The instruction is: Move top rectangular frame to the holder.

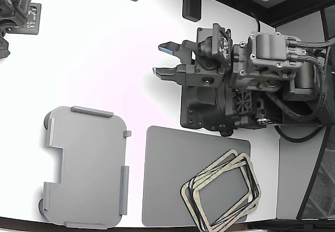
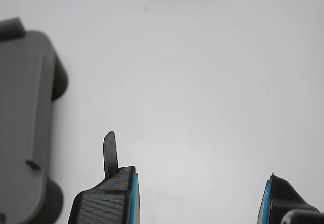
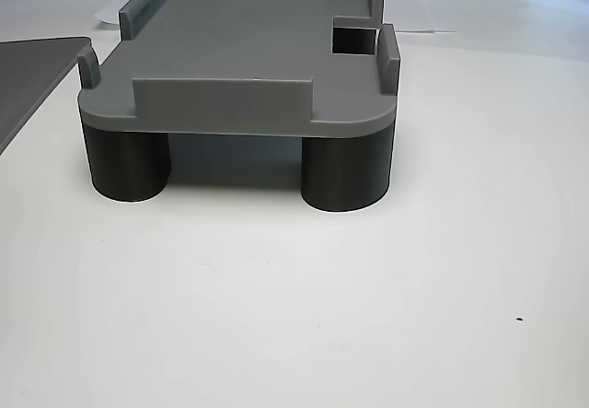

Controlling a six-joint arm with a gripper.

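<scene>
The holder (image 1: 86, 166), a light grey plate with raised edge tabs and a side notch, stands on round feet at the exterior view's lower left. It also shows in the wrist view (image 2: 23, 123) and the other view (image 3: 239, 49), with nothing on it. Several thin rectangular frames lie stacked and fanned on a darker grey mat (image 1: 167, 174) at the lower right; the top rectangular frame (image 1: 199, 207) lies uppermost. My gripper (image 1: 159, 59) is open and empty over bare white table, well away from both. Its fingers (image 2: 109, 198) show in the wrist view.
A second dark arm (image 1: 15, 12) sits at the exterior view's top left corner. My arm's base and cables (image 1: 272, 80) fill the right side above the mat. The mat's edge shows in the other view (image 3: 28, 67). The table's front edge runs along the exterior view's bottom.
</scene>
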